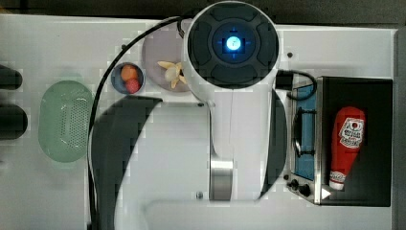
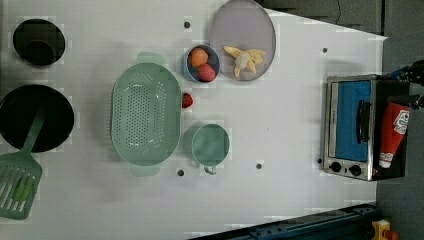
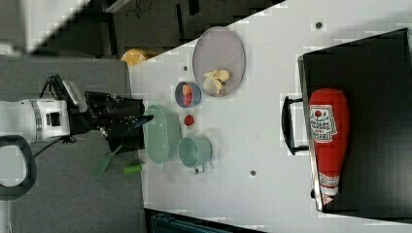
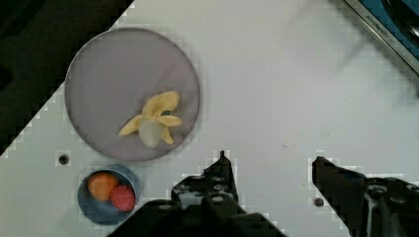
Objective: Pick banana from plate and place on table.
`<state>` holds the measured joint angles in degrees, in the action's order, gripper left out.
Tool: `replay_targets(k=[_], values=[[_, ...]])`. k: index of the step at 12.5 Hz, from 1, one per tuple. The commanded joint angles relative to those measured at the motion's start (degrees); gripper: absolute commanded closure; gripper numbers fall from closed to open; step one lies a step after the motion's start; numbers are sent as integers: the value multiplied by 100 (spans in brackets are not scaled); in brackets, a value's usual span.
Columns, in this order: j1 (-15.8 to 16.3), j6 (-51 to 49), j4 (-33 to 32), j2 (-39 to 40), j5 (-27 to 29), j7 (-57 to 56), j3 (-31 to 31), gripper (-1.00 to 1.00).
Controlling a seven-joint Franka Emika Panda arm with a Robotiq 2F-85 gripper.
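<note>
The banana (image 4: 154, 121), pale yellow with its peel splayed like a star, lies on the mauve-grey plate (image 4: 106, 74) near the rim. It also lies on the plate (image 2: 240, 25) as the banana (image 2: 245, 59) in the left view and the banana (image 1: 171, 72) in the top view, where the arm covers part of the plate (image 1: 160, 48). My gripper (image 4: 271, 165) hangs high over the bare white table (image 4: 276, 89), beside the plate and apart from the banana. Its jaws stand open with nothing between them. The right view has the gripper (image 3: 145, 120) well above the table (image 3: 262, 126).
A small blue bowl (image 2: 202, 64) with an orange and a red fruit sits next to the plate. A green colander (image 2: 145, 114), a green mug (image 2: 211, 145) and a strawberry (image 2: 187, 100) stand mid-table. A toaster oven (image 2: 350, 125) carries a ketchup bottle (image 2: 392, 132). Black pans (image 2: 35, 117) and a spatula (image 2: 17, 187) lie at the left view's left.
</note>
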<state>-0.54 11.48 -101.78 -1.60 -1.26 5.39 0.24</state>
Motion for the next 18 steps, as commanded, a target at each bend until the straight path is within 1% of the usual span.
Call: replay_targets(k=[1,3,6,9,13,18], values=[[-2,-1118,-1123,-2183,-22,1212,-62,-59],[3,-1101,-1122,-2178,-22,1211,-57,-99],[70,-607,-1114,-2026,51,1238,57,-100],[138,-118,-1072,-1505,110,1662,281,-100],[164,604,-683,-357,110,2389,538,-100],[180,1463,-139,1192,109,2389,593,-100]])
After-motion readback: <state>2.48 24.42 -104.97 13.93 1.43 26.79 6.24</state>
